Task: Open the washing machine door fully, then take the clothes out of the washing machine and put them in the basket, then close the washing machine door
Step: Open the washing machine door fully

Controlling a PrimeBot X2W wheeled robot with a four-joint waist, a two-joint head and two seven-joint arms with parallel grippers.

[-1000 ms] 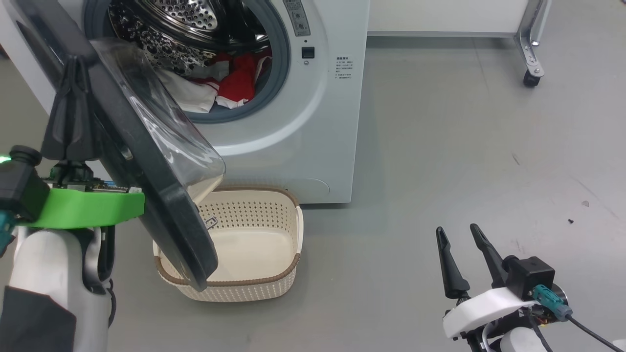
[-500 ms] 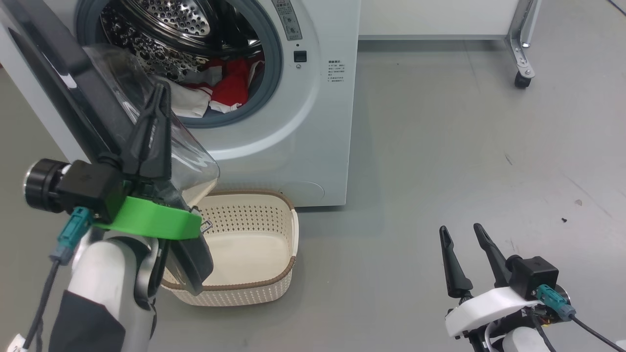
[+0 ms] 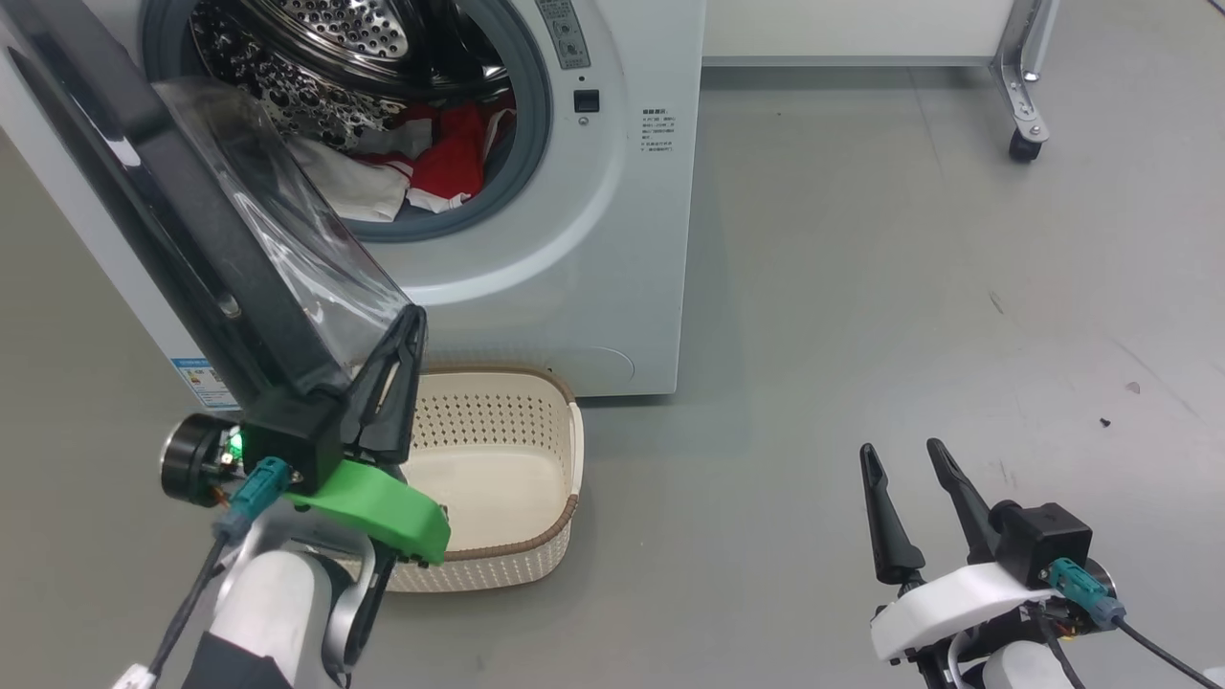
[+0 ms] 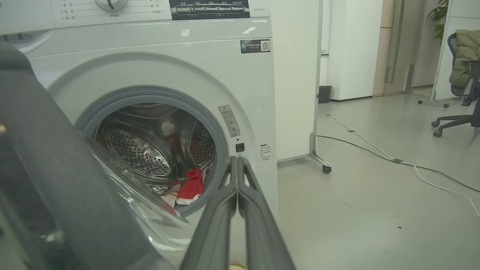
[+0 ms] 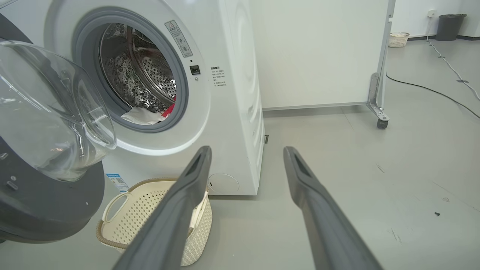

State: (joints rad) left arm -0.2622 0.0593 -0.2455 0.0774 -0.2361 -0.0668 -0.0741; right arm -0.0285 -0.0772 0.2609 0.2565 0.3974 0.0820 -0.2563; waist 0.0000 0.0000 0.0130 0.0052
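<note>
Washing machine front: warning label, QR sticker (print too small)

Big white front-loading washing machine at eleven o'clock, its black-rimmed round glass door swung open. Red-and-white fabric clothes lie inside. Cream perforated plastic basket at its six o'clock.

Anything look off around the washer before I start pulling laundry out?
Nothing spilled or damaged. The round black-rimmed glass door stands only part open, apparently overhanging the left of the cream perforated plastic basket. White cloth reaches the grey rubber ring.
</note>
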